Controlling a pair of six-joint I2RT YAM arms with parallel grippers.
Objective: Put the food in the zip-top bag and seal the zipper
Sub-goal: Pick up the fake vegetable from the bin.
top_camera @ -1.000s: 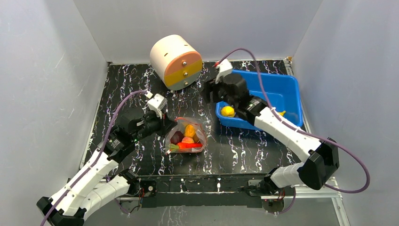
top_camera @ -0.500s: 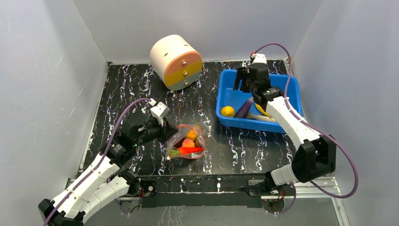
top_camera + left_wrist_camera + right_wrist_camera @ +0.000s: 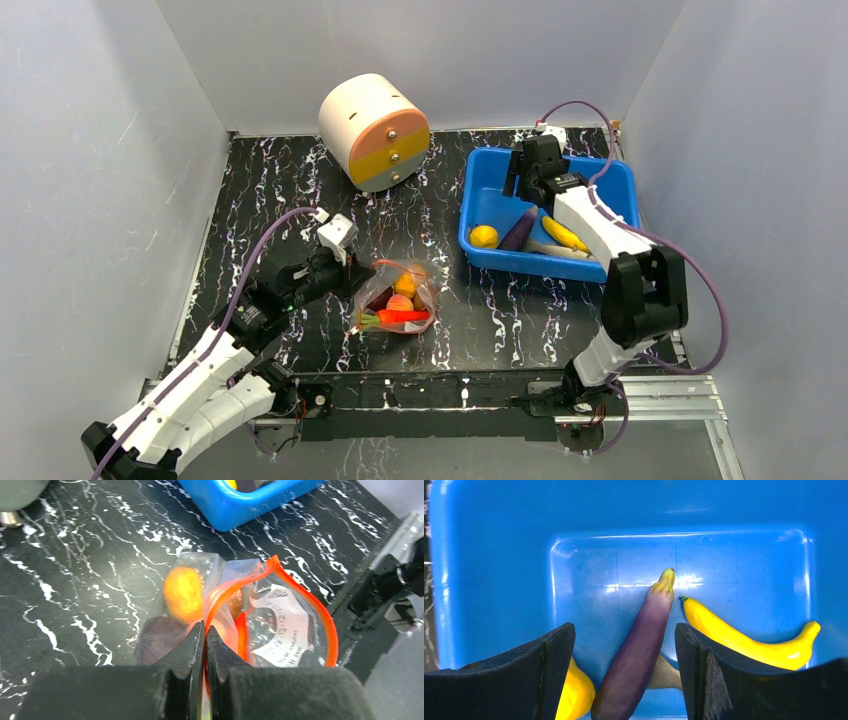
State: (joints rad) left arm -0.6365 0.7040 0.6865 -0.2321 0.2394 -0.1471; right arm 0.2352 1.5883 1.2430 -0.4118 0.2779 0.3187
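Eggplant dead centre under right claw! Hangs spread wide above it, banana just beside one finger. Over at left claw, clamps tight on zip-top bag at zipper.

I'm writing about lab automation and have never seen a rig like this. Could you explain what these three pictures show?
Two robot arms are bolted at the near edge of the table. The wide picture looks down from above and behind them. The other two come from a camera on each wrist. The left gripper is shut on the rim of a clear bag that holds toy food. The right gripper hangs open and empty over a blue bin, above an eggplant and a banana. A cream-and-orange cylinder stands at the back.
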